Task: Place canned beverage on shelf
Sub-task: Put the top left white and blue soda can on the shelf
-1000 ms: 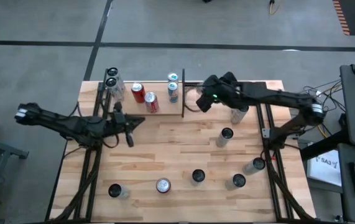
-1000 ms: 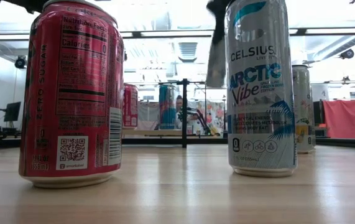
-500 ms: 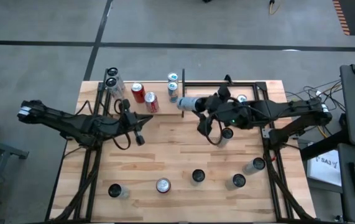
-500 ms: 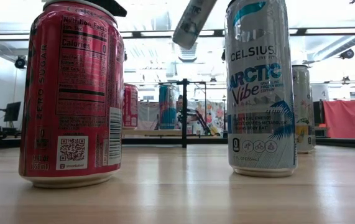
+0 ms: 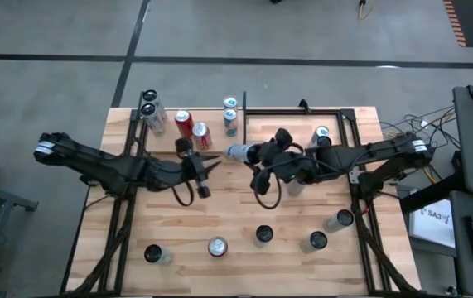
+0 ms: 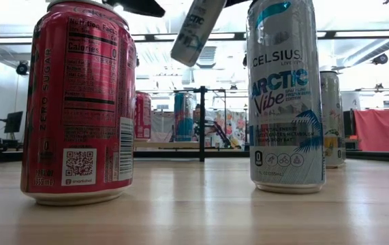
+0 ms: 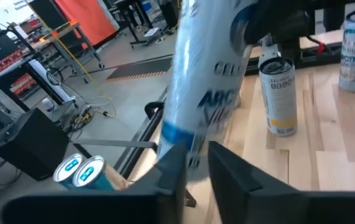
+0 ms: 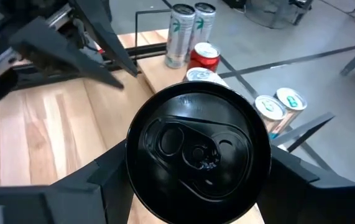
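while right hand (image 5: 257, 155) pinches can (image 5: 238, 152) sideways above bench (image 5: 244, 215), near shelf (image 5: 219, 146): smooth rigid cylinder, slippery, likely heavy; grip mid-body. left hand (image 5: 211, 165) spread, close by.

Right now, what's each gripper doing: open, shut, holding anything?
Right gripper: shut on the Celsius can, held tilted above the table.
Left gripper: open, empty, its fingers still short of that can's end.
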Robot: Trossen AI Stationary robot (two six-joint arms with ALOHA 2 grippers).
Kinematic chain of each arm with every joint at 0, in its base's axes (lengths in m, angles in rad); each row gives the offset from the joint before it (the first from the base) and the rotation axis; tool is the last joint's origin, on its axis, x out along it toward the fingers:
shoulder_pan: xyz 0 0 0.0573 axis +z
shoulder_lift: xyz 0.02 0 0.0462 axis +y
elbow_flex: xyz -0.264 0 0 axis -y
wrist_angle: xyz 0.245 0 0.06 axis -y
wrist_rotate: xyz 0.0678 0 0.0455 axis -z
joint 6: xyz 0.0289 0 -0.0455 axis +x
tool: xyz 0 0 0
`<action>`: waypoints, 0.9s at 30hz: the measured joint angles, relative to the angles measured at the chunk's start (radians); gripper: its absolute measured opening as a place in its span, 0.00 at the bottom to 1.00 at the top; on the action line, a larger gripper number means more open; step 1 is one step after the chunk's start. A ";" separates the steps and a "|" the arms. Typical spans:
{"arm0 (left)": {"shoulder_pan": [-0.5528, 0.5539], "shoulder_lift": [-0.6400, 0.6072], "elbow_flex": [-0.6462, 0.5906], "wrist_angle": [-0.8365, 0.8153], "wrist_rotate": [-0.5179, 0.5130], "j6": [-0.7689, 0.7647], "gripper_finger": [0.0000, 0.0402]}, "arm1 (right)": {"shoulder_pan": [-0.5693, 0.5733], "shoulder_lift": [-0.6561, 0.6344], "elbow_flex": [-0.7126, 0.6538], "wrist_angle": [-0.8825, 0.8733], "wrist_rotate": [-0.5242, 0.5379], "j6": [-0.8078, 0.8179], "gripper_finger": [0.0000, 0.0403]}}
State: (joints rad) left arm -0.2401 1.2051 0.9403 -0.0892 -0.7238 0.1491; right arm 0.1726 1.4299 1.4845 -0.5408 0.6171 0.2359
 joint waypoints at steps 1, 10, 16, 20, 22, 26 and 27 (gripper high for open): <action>0.000 0.020 0.012 0.000 0.000 0.000 0.18 | 0.000 0.005 0.000 0.002 -0.006 0.000 0.60; 0.000 0.201 0.093 0.039 -0.129 0.032 0.61 | 0.000 0.012 0.000 0.008 -0.023 0.034 0.60; 0.005 0.280 0.131 0.047 -0.259 0.034 0.78 | -0.001 0.012 0.000 0.007 -0.019 0.047 0.60; 0.017 0.314 0.142 0.085 -0.260 0.033 0.80 | -0.001 0.012 -0.001 0.037 -0.025 0.055 0.60; 0.027 0.327 0.142 0.124 -0.261 0.050 0.80 | 0.000 0.012 -0.005 0.064 -0.031 0.054 0.60; 0.039 0.348 0.140 0.183 -0.262 0.090 0.78 | 0.000 0.012 -0.007 0.088 -0.068 0.054 0.60; 0.040 0.350 0.140 0.187 -0.262 0.096 0.78 | 0.000 0.012 -0.008 0.087 -0.068 0.054 0.60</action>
State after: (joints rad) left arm -0.2005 1.5554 1.0801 0.0976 -0.9855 0.2451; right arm 0.1722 1.4422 1.4768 -0.4536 0.5488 0.2901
